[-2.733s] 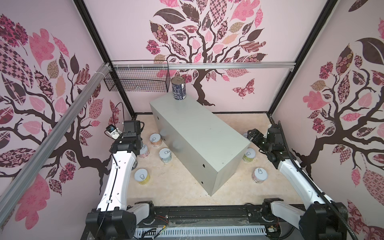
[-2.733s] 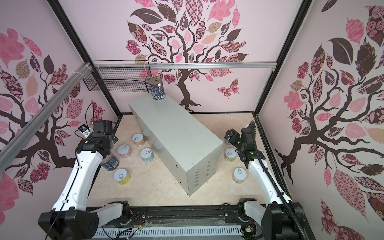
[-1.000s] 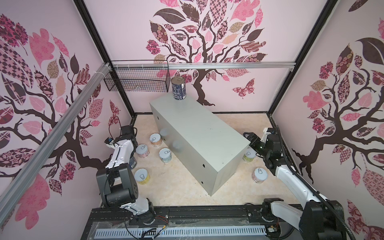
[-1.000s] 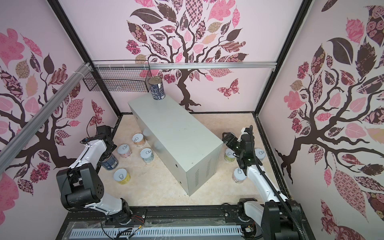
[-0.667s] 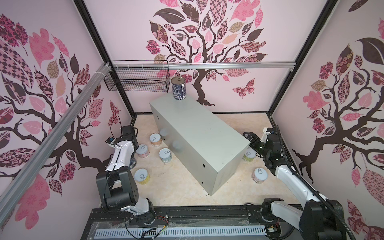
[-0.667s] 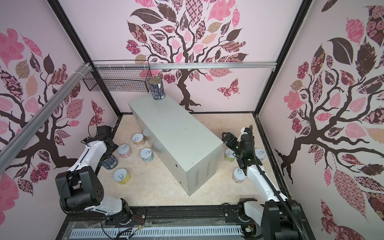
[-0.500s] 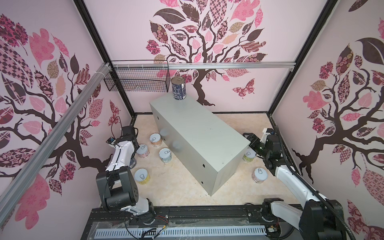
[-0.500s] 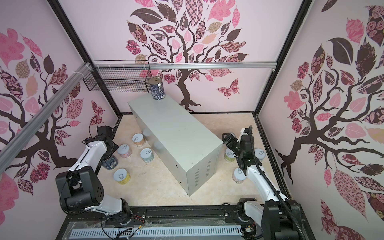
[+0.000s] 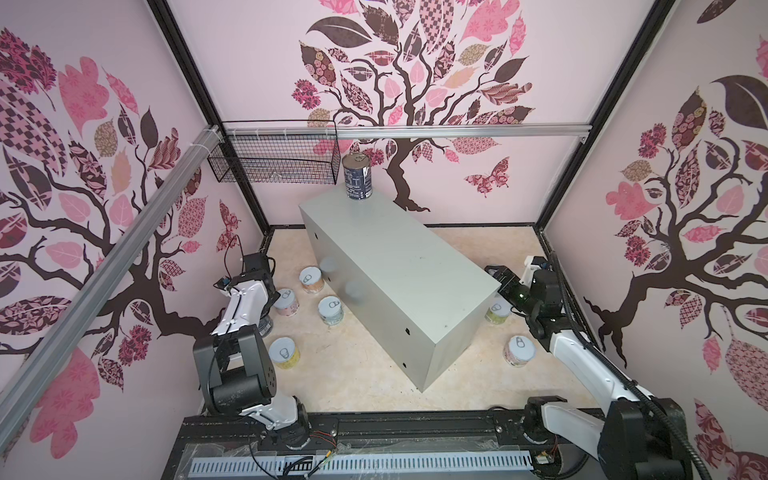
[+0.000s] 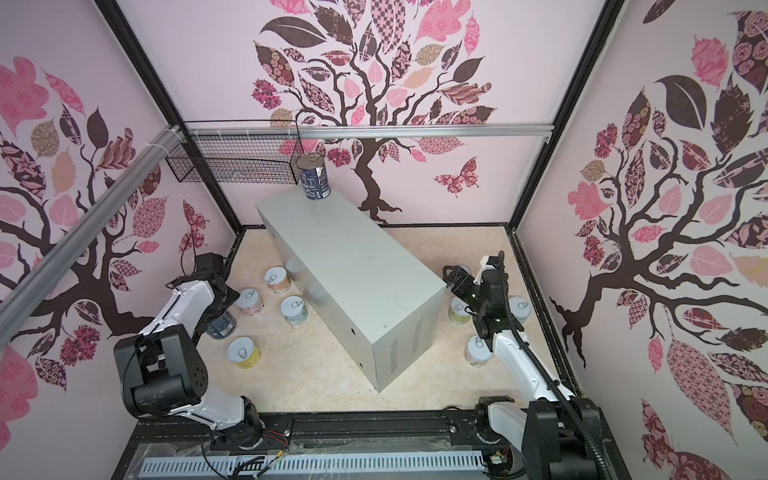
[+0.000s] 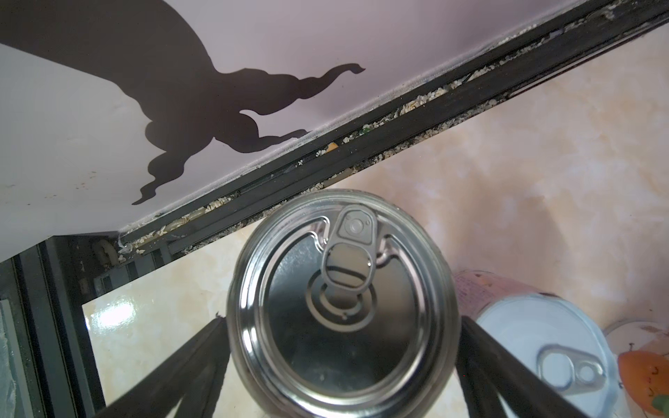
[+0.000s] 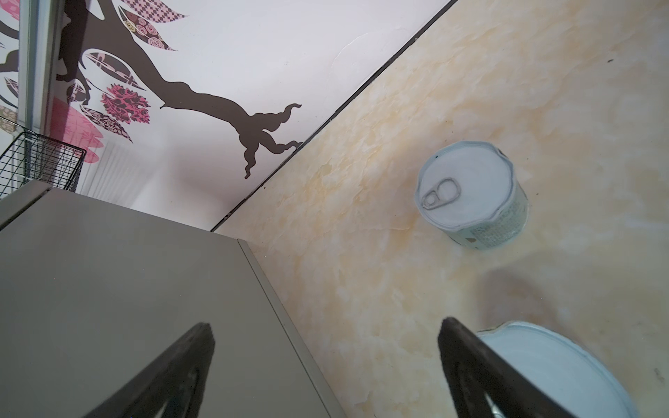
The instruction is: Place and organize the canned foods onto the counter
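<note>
A tall dark-blue can (image 9: 358, 176) (image 10: 314, 176) stands on the far end of the pale grey-green counter (image 9: 399, 266) (image 10: 353, 266). A second dark-blue can (image 10: 220, 326) (image 11: 340, 307) with a silver pull-tab top stands on the floor at the left. My left gripper (image 11: 342, 322) is open, with its fingers (image 11: 202, 347) on either side of this can. Several short white-lidded cans (image 9: 330, 309) (image 10: 478, 350) (image 12: 470, 195) stand on the floor on both sides of the counter. My right gripper (image 9: 496, 274) (image 12: 327, 323) hangs open and empty beside the counter's right end.
A black wire basket (image 9: 274, 160) (image 10: 237, 160) hangs on the back wall, left of the counter's far end. The left wall and its black floor rail (image 11: 362, 144) run close behind the left can. A short can (image 11: 546, 358) stands right beside it.
The left arm has folded back and come down low over the dark-blue can on the floor. In the last second it only shifted slightly. The right gripper edged toward the counter's end.
</note>
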You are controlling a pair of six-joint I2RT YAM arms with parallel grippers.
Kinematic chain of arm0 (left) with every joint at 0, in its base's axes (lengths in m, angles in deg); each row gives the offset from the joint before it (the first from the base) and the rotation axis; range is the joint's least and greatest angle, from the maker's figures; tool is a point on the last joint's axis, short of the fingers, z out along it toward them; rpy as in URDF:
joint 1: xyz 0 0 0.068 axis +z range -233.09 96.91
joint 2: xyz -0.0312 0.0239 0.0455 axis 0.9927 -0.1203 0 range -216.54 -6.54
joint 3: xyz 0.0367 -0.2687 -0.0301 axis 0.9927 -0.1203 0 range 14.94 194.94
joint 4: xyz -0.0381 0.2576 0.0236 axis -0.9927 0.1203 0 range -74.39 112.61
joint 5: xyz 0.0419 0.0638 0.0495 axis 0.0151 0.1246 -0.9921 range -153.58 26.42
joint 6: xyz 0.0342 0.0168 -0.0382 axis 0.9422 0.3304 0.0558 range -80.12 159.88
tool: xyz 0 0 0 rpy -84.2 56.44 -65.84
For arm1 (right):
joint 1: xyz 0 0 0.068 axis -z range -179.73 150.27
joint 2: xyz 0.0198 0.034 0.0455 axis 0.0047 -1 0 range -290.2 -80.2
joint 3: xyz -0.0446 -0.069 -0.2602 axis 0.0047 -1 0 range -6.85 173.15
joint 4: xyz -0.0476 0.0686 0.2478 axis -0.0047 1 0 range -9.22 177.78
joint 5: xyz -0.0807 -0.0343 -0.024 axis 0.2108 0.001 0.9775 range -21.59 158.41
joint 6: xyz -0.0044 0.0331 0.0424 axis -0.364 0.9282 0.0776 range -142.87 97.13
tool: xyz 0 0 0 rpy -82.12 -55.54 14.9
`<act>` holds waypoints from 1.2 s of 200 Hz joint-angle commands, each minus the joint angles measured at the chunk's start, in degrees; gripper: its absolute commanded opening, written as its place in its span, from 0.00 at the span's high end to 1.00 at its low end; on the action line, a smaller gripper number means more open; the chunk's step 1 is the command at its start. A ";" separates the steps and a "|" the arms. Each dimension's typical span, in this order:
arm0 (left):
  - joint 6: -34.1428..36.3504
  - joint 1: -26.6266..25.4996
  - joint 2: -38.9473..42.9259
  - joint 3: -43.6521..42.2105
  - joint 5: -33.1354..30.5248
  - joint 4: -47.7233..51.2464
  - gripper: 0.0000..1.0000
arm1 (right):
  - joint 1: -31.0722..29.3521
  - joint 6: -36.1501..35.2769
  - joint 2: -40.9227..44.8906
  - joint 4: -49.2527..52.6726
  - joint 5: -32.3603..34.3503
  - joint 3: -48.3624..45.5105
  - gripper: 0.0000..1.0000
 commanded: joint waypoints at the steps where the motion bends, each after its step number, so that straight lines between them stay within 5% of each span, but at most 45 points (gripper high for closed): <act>1: 0.47 0.88 -1.31 -0.38 1.12 -0.63 0.02 | 0.06 0.21 -0.93 -1.19 -0.70 -0.33 0.00; 240: 0.58 8.28 -7.69 -0.11 9.42 -3.04 0.05 | 0.08 0.57 -4.10 -2.78 -2.02 -0.81 0.00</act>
